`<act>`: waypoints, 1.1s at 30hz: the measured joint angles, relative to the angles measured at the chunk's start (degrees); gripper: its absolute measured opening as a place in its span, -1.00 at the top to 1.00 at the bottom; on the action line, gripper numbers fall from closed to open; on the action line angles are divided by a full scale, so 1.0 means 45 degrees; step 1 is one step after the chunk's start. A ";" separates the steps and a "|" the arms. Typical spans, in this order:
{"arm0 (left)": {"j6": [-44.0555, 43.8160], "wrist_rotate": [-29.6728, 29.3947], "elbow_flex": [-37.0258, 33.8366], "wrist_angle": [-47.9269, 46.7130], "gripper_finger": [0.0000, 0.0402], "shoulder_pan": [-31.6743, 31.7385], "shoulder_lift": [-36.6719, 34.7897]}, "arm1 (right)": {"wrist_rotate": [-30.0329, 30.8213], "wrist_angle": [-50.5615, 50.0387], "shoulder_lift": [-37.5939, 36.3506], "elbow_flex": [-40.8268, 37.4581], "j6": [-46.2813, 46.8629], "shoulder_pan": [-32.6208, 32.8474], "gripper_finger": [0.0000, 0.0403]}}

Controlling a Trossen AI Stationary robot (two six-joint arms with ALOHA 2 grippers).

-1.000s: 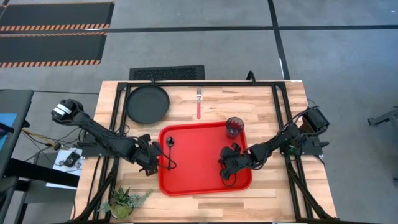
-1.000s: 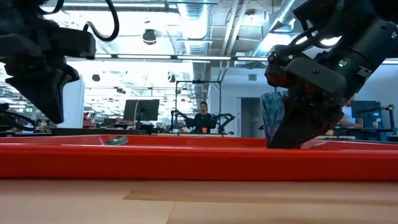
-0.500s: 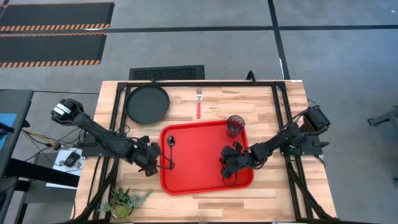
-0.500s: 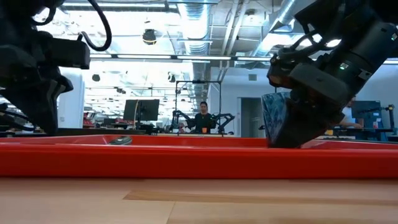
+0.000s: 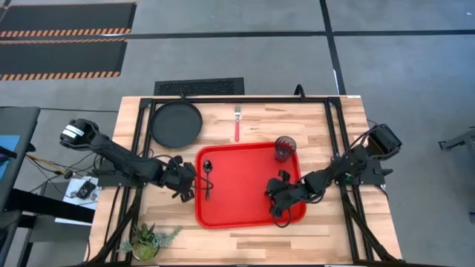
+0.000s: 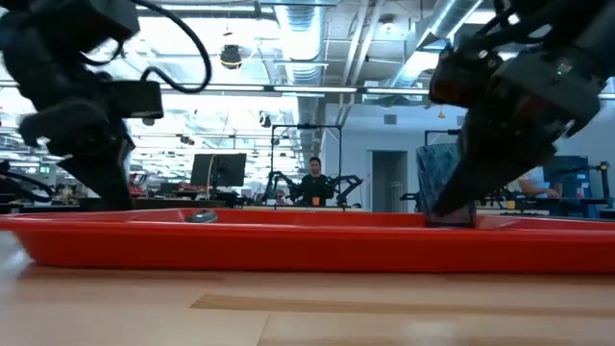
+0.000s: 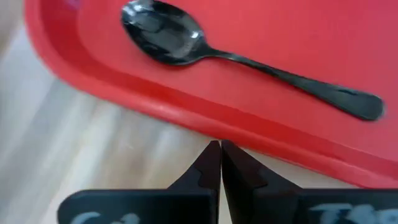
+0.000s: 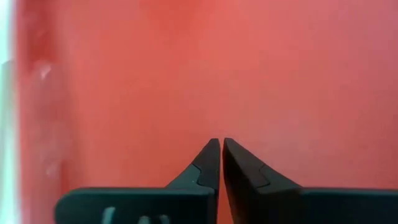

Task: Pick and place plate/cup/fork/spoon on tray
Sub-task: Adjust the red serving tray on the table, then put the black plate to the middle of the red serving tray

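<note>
Two end effectors pinched together empty, your left [image 5: 182,180] just outside the tray's [image 5: 249,215] edge beside the spoon [image 5: 207,172], your right [image 5: 279,200] over its bare floor.

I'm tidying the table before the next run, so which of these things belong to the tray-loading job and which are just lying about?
Part of the job:
- tray
- spoon, lying in the tray
- cup, standing in the tray
- plate, on the table
- fork, on the table

Just lying about:
- potted plant at the table's corner
- small black device beside the table
</note>
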 joint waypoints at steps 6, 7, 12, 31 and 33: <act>0.1179 -0.0071 -0.0079 0.0583 1.00 0.1035 0.0010 | -0.0534 -0.2157 -0.1063 0.0229 0.0020 0.0644 0.97; 0.1361 -0.0067 -0.0079 0.0669 1.00 0.1209 0.0010 | -0.0579 -0.2707 -0.1306 0.0320 0.0212 0.0793 0.97; 0.2194 -0.0064 -0.0079 0.1013 1.00 0.1978 0.0010 | -0.1026 -0.5480 -0.2435 0.0629 0.1626 0.1740 0.90; 0.3498 0.0265 -0.0069 -0.1752 1.00 0.3521 -0.4051 | -0.1217 -0.3321 -0.1787 0.0593 0.0727 0.2942 0.98; 0.3478 0.0169 -0.0065 -0.2256 1.00 0.3834 -0.4724 | -0.1443 -0.2055 -0.1524 0.0593 -0.0629 0.2556 0.98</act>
